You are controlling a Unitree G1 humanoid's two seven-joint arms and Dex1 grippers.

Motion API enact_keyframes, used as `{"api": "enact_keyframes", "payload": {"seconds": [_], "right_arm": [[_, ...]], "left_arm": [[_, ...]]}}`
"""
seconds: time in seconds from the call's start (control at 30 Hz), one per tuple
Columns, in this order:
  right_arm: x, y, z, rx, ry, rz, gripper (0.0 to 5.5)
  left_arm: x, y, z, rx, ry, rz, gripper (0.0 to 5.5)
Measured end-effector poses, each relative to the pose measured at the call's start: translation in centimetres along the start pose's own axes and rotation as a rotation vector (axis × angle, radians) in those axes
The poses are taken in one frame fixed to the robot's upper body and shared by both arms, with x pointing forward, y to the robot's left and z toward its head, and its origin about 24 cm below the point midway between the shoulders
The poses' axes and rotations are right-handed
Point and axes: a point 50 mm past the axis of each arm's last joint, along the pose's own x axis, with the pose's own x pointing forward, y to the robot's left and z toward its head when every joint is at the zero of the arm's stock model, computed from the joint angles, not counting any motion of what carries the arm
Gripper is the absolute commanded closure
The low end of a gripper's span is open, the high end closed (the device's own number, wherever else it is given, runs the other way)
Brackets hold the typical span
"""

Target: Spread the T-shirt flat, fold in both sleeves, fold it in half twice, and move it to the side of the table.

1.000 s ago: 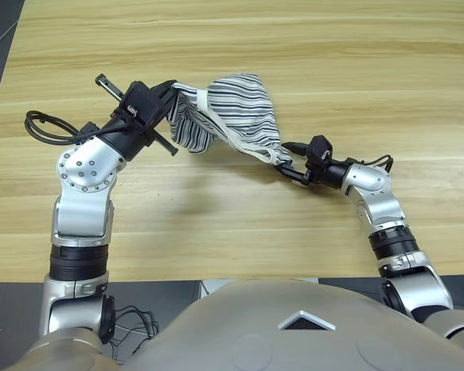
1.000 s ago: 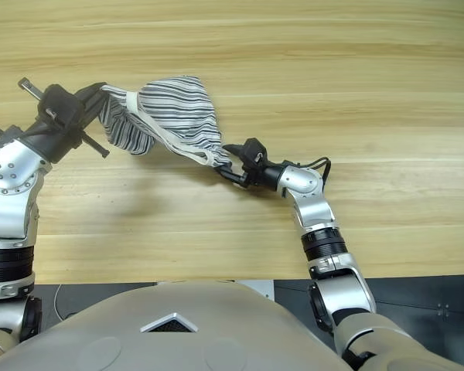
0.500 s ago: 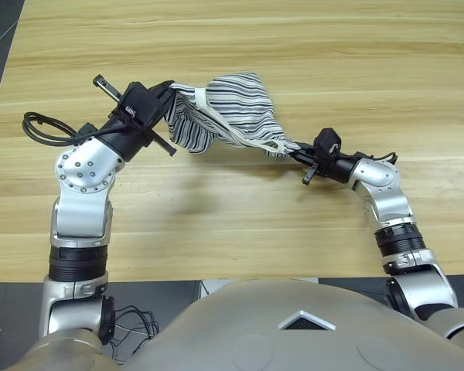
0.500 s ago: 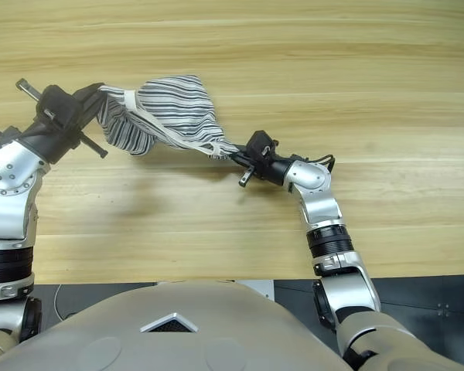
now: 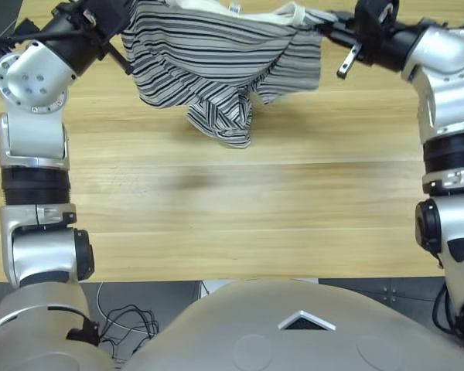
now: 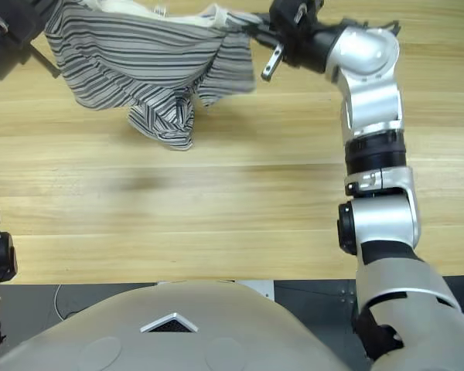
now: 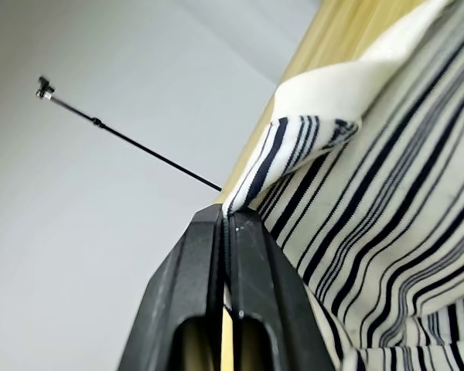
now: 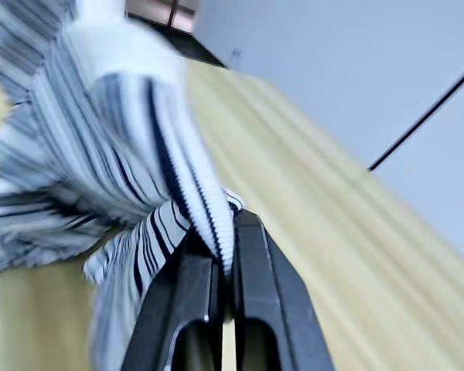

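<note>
Stripes run all over the shirt (image 5: 216,54), black and white. We hold it up over the tabletop (image 5: 294,201), pulled out wide between our two sets of jaws.

Our left jaws are shut tight. They pinch a corner of the shirt, right where the white edge (image 7: 348,85) folds over. In the left wrist view the two black fingers (image 7: 189,294) press together with the cloth caught at their tips. The shirt spreads away from them.

Our right jaws are shut tight too. They squeeze a thin edge of the shirt. The cloth bulges out just past the tips of the fingers (image 8: 255,294).

From the left jaws the top of the shirt runs almost straight across to the right jaws. The rest hangs down below that line. It is not flat. It sags and wrinkles, and a bunched part (image 5: 228,124) droops lowest, about halfway between the two sets of jaws. We cannot tell if that lowest part touches the tabletop. A white band (image 5: 294,11) shows along the top edge close to the right jaws.

Our left arm (image 5: 32,73) and right arm (image 5: 445,62) are both up and stretched forward, well apart, with the jaws at the far end of each.
</note>
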Motion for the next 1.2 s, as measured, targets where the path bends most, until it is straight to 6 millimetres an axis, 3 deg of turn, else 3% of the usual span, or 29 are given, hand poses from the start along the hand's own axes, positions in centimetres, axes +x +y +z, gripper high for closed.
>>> {"api": "enact_keyframes", "payload": {"seconds": [0.13,0.3,0.4,0.53,0.63,0.8,0.9,1.03,1.13,1.2], "right_arm": [[0.9,-0.8,-0.9,0.054,0.021,0.001,5.38],[0.5,-3.1,-0.2,0.051,0.054,0.017,5.38],[0.3,-4.8,0.5,0.012,0.092,-0.086,5.38],[1.0,-6.7,1.9,-0.043,0.138,-0.294,5.38],[2.6,-7.9,4.7,-0.119,0.153,-0.448,5.38],[2.8,-10.0,9.2,-0.179,0.151,-0.651,5.38],[2.3,-11.3,12.5,-0.208,0.090,-0.800,5.38],[0.9,-12.7,18.5,-0.266,-0.088,-0.965,5.38],[1.0,-12.5,19.3,-0.275,-0.142,-0.914,5.38],[1.8,-11.9,17.6,-0.248,-0.115,-0.786,5.38]], "left_arm": [[0.9,0.8,0.0,0.018,-0.032,-0.049,5.40],[0.8,2.3,-0.3,0.071,-0.038,-0.114,5.40],[1.4,4.0,-0.7,0.071,0.007,-0.077,5.40],[3.7,6.9,-0.7,0.070,0.105,0.035,5.40],[6.4,9.7,1.4,0.106,0.171,0.148,5.40],[8.5,13.2,5.2,0.134,0.225,0.317,5.40],[8.9,15.4,7.8,0.163,0.232,0.448,5.40],[7.6,20.0,13.1,0.189,0.111,0.707,5.40],[7.3,20.4,13.9,0.195,0.051,0.721,5.40],[8.2,18.5,12.3,0.232,0.052,0.605,5.40]]}}
